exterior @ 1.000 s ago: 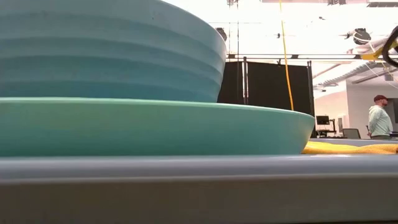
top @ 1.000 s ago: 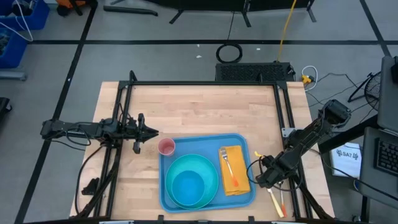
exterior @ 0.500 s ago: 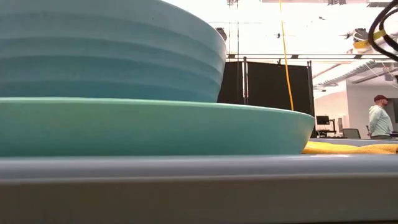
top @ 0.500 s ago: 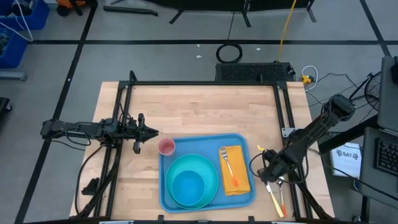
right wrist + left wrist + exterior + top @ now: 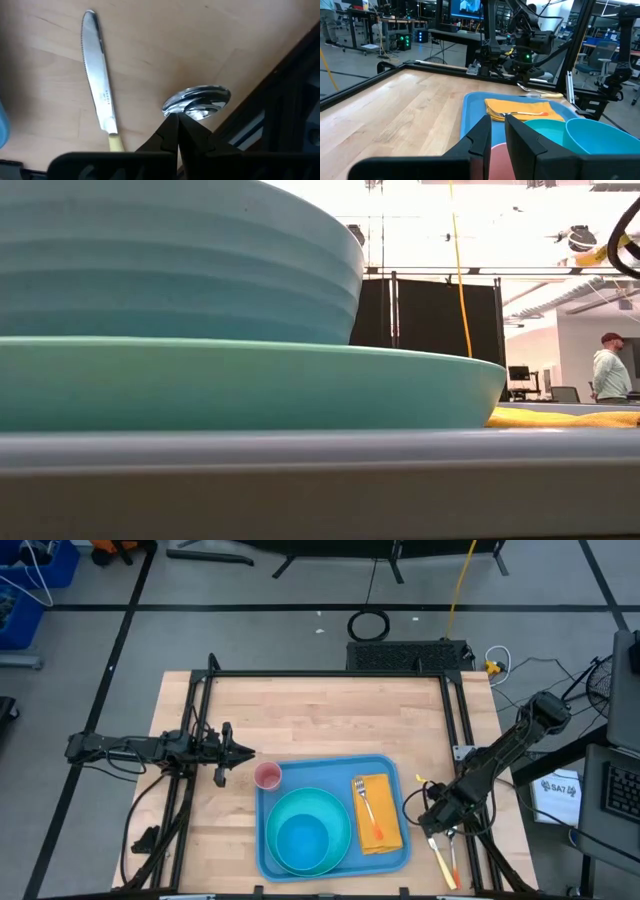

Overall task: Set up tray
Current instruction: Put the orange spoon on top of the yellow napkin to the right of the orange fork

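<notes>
The blue tray (image 5: 394, 768) lies at the table's near middle. On it sit a turquoise plate (image 5: 335, 802) with a bowl (image 5: 303, 840) and a yellow-orange napkin (image 5: 380, 830) bearing a fork (image 5: 364, 798). A pink cup (image 5: 267, 776) stands at the tray's far left corner. My right gripper (image 5: 437, 820) hovers right of the tray, tipped down, shut on a spoon (image 5: 197, 102). My left gripper (image 5: 240, 751) waits level at the table's left, before the cup (image 5: 496, 159), its fingers a narrow gap apart. My right gripper pinches the spoon at its neck (image 5: 181, 114), just behind the spoon's bowl, between its two fingertips (image 5: 170, 131). The fingers slant down from above. The spoon's bowl sticks out past the fingertips; the gripper hides its handle.
A knife (image 5: 99, 85) with a pale yellow handle lies on the wood right of the tray, beside another utensil (image 5: 455, 868). Black frame rails (image 5: 463, 730) run along the table's edges. A person (image 5: 608, 370) stands far off in the room.
My right gripper has risen a little and tipped less steeply near the table's right edge, staying shut on the spoon.
</notes>
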You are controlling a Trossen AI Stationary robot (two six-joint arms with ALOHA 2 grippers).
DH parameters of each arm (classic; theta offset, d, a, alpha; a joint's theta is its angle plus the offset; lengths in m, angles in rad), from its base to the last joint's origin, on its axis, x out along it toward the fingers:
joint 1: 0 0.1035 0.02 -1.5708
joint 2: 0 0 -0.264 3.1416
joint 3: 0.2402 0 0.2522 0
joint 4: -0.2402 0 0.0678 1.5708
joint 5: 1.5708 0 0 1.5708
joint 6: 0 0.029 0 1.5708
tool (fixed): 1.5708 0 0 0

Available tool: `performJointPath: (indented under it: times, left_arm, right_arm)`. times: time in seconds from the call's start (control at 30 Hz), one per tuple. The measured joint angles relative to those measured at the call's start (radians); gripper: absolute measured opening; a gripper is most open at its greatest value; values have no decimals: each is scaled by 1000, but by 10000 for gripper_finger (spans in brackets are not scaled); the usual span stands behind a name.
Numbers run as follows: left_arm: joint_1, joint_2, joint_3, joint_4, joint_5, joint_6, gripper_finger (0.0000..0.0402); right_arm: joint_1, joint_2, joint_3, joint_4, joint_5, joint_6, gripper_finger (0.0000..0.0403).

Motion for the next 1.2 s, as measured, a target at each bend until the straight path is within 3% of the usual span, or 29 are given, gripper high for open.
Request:
performJointPath:
  times: [0.63, 1.2]
  left_arm:
    - [0, 0, 0, 0, 0, 0, 58]
    - [0, 0, 0, 0, 0, 0, 58]
  right_arm:
    - [28, 70, -105, 182, 26, 32, 0]
    - [-166, 72, -107, 64, 195, -196, 0]
